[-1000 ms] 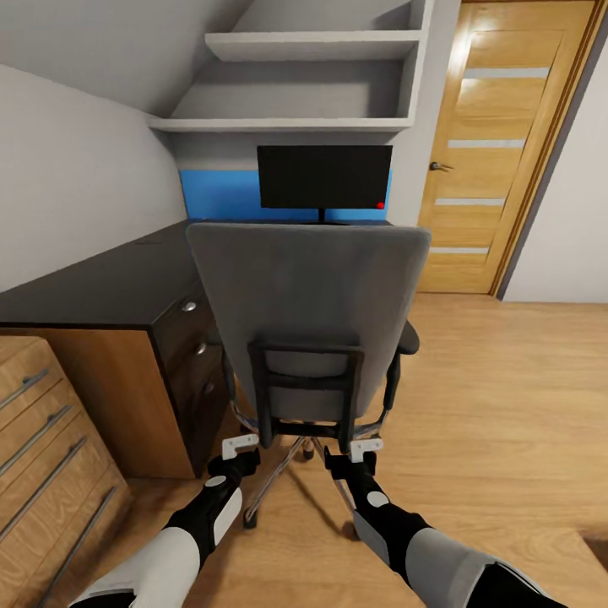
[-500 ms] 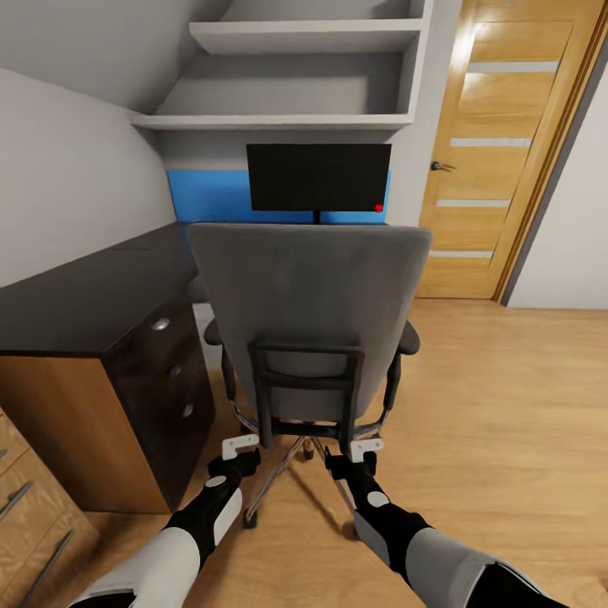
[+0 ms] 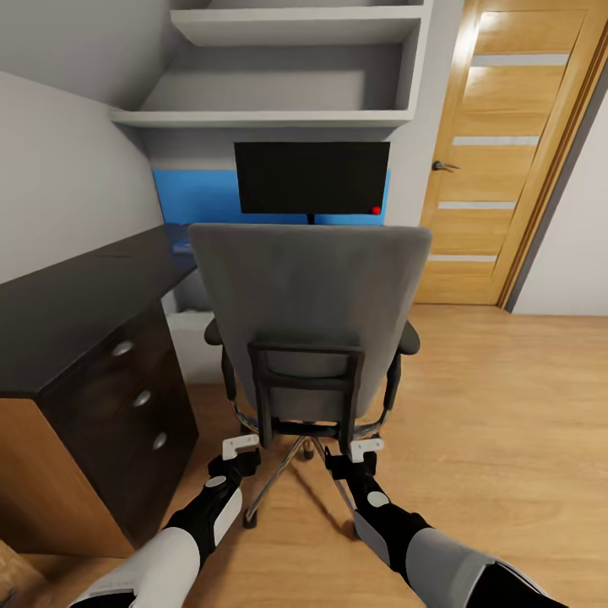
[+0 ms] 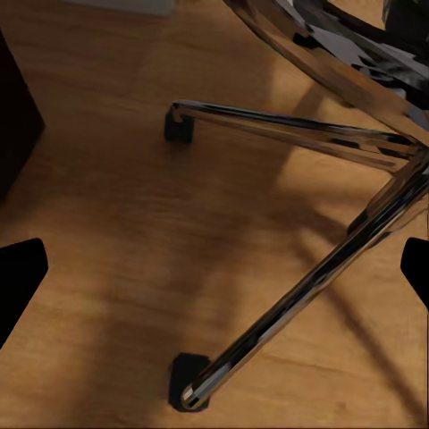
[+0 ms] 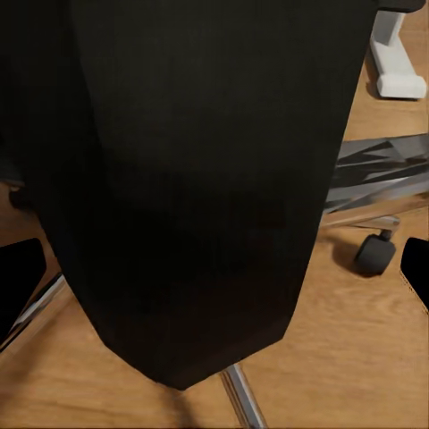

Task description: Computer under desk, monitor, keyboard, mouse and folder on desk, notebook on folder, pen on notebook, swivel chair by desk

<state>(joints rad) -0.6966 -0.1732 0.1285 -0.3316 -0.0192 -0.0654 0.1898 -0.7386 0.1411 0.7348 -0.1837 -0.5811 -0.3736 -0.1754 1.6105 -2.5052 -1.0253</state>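
Note:
The grey swivel chair (image 3: 308,287) stands right in front of me with its back to me. Its backrest hides the seat, so the folder is hidden. Behind it the black monitor (image 3: 312,177) stands on the black desk (image 3: 76,312), which runs along the left wall. A pale grey box, apparently the computer (image 3: 192,338), shows under the desk. My left gripper (image 3: 239,445) and right gripper (image 3: 365,446) hang low behind the chair, both open. The chrome base (image 4: 295,268) lies under the left one, and the chair's black back support (image 5: 197,179) is before the right one. Keyboard, mouse, notebook and pen are out of view.
Silver-knobbed drawers (image 3: 139,397) face the gap left of the chair. A wooden door (image 3: 494,152) stands at the right, with open wood floor (image 3: 498,422) before it. Grey shelves (image 3: 279,72) hang above the monitor.
The camera has moved forward and right: the desk has slid left and the wooden dresser has almost left the picture. The chair and both grippers keep their places in the picture.

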